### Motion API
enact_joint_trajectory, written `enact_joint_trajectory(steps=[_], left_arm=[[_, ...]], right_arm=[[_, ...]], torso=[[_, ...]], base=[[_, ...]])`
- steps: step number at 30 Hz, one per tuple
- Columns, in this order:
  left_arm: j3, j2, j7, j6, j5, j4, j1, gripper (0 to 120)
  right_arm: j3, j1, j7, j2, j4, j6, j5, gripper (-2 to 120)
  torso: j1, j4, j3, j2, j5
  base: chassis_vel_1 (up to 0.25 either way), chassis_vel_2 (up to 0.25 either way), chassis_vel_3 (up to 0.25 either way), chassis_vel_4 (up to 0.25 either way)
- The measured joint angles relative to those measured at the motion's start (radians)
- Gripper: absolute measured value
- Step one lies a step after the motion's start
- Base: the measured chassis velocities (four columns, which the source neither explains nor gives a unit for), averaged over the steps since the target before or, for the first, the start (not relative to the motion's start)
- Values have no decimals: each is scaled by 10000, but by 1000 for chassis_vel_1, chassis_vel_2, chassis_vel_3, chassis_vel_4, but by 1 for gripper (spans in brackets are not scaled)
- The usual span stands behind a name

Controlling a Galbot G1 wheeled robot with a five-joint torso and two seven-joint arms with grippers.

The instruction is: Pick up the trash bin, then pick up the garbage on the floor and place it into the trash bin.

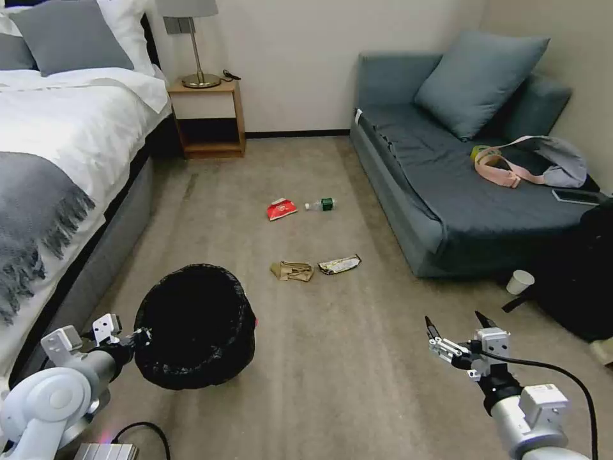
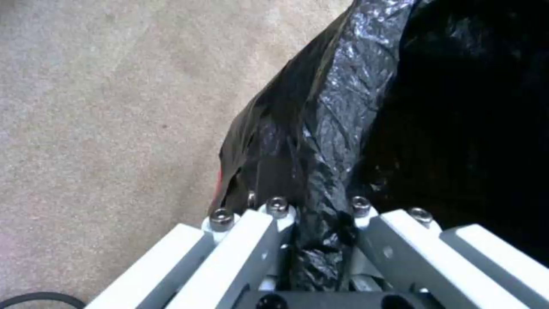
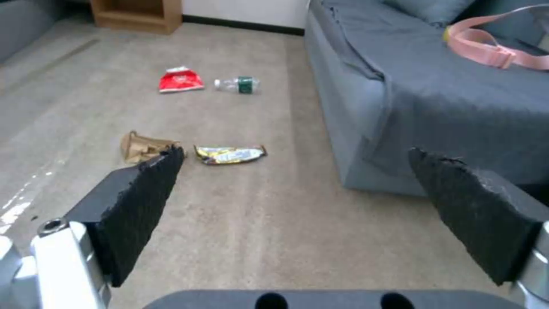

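The trash bin (image 1: 195,326), lined with a crinkly black bag, is at the lower left with its mouth tilted toward me. My left gripper (image 1: 137,337) is shut on its rim. In the left wrist view the gripper (image 2: 323,223) pinches the bag-covered rim of the bin (image 2: 354,128). My right gripper (image 1: 456,326) hangs open over bare carpet, well short of the garbage. The garbage lies mid-floor: a red-and-white packet (image 1: 281,208), a small bottle (image 1: 321,204), crumpled brown paper (image 1: 292,271) and a shiny wrapper (image 1: 340,264). Between the right gripper's fingers (image 3: 143,201) I see the packet (image 3: 180,80), bottle (image 3: 237,84), paper (image 3: 143,147) and wrapper (image 3: 230,155).
A bed (image 1: 64,128) lines the left side, with a wooden nightstand (image 1: 207,118) at the back. A grey-blue sofa (image 1: 447,179) on the right carries a pink-strapped bag (image 1: 530,163). A paper cup (image 1: 520,281) and a black object (image 1: 575,275) sit on the floor by the sofa's end.
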Motion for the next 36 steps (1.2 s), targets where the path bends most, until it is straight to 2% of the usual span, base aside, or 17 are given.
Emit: enact_joint_trajectory(steps=[10,26,36], left_arm=[[-59,-28,15,-1,-15,12,14,2],[-145,37,100,-2,-117,183,-134,2],[-177,20,190,-2,-62,210,-115,2]], right_arm=[[-20,-34,-315,-23,121,-330,87,100],[-66,4,-553,-11,32,-300,134,100],[-119,55,-583,7,-32,-260,113,100]], torso=[[0,0,1,0,-1],[0,0,0,0,-2],[0,0,2,0,-1]], base=[[0,0,0,0],[0,0,0,0],[-90,100,94,-91]])
